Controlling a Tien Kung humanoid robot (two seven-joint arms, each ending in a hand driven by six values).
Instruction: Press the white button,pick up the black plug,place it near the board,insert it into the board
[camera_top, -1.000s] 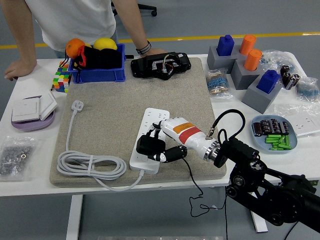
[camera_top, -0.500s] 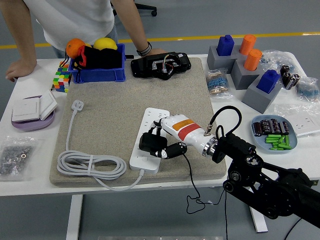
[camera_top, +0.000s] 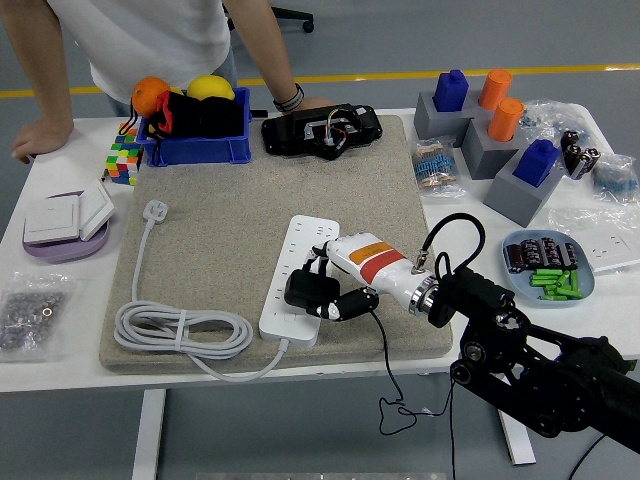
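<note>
fingers (camera_top: 345, 303) of the right hand (camera_top: 335, 285) are curled around the black plug (camera_top: 310, 290), holding it over the lower half of the white power strip (camera_top: 297, 275), which is the board here. whether the pins already touch the sockets cannot be told from this height. a thin black cable (camera_top: 385, 360) trails from the hand off the mat's near edge and hangs below the worktop (camera_top: 60, 360).

the step in hand looks like the insertion itself. to do it well, the plug should sit square over one socket with its pins pointing straight down, then go in with a steady vertical push rather than a sideways shove, since the strip lies loose on the grey felt mat (camera_top: 220, 240) and could slide. keeping the trailing cable slack would stop it tugging the plug askew.

the strip's own white cord (camera_top: 180, 330) lies coiled to the left. a person (camera_top: 150, 40) stands at the far side, hands resting near the blue bin (camera_top: 195, 145). the left arm is out of sight.
</note>
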